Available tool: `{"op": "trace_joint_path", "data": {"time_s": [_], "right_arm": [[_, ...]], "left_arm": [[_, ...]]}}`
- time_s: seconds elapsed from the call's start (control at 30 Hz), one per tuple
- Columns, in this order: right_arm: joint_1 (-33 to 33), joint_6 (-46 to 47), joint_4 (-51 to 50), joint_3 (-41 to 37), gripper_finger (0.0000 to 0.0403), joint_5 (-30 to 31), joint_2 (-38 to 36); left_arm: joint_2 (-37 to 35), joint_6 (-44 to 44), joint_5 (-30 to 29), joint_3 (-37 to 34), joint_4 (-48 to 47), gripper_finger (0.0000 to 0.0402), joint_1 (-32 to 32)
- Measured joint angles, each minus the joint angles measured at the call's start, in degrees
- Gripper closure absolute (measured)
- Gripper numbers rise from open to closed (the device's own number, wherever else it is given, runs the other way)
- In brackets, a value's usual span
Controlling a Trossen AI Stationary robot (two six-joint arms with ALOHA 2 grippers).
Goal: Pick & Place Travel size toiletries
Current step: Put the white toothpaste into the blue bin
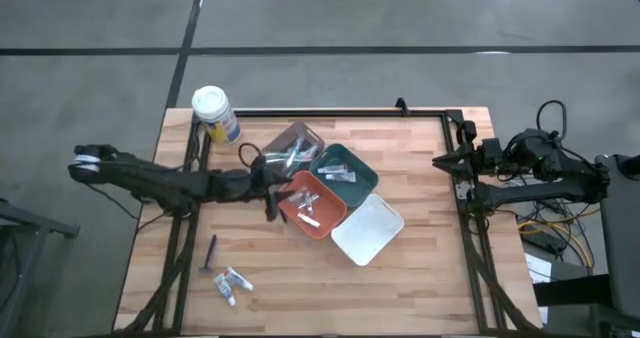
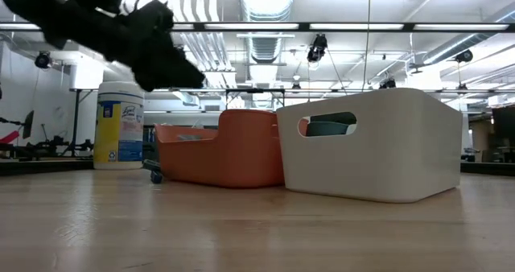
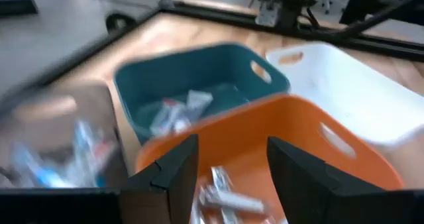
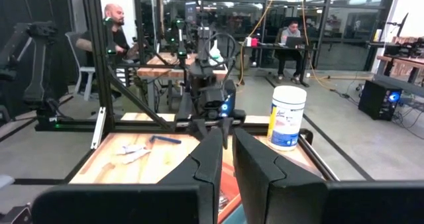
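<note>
My left gripper (image 1: 276,194) (image 3: 232,163) hovers open over the near left rim of the orange tray (image 1: 312,206), holding nothing. In the left wrist view, small white and silver tubes (image 3: 224,199) lie on the floor of the orange tray (image 3: 265,128). More toiletries lie in the teal tray (image 3: 173,113) and in the brown tray (image 1: 296,146). A dark long-handled piece (image 1: 210,254) and two small tubes (image 1: 231,283) lie flat on the table near its near left corner. My right gripper (image 1: 440,161) (image 4: 228,154) waits shut at the table's right edge.
A white tray (image 1: 367,228) stands right of the orange one and the teal tray (image 1: 344,172) behind it, all close together. The white-lidded canister (image 1: 213,113) stands at the far left corner. A black frame (image 1: 330,112) runs along the table's edges. People sit beyond the table (image 4: 112,32).
</note>
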Motion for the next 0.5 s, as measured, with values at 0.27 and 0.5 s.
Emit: {"op": "trace_joint_path", "data": {"time_s": [0.27, 0.5], "right_arm": [[-0.02, 0.05, 0.0, 0.0, 0.0369, 0.0, 0.0], [0.0, -0.04, 0.0, 0.0, 0.0369, 0.02, 0.0]], "left_arm": [[-0.75, -10.08, 0.04, -5.53, -0.02, 0.0219, -5.12], [-0.75, -10.27, 0.0, -6.07, -0.01, 0.0219, -9.51]]}}
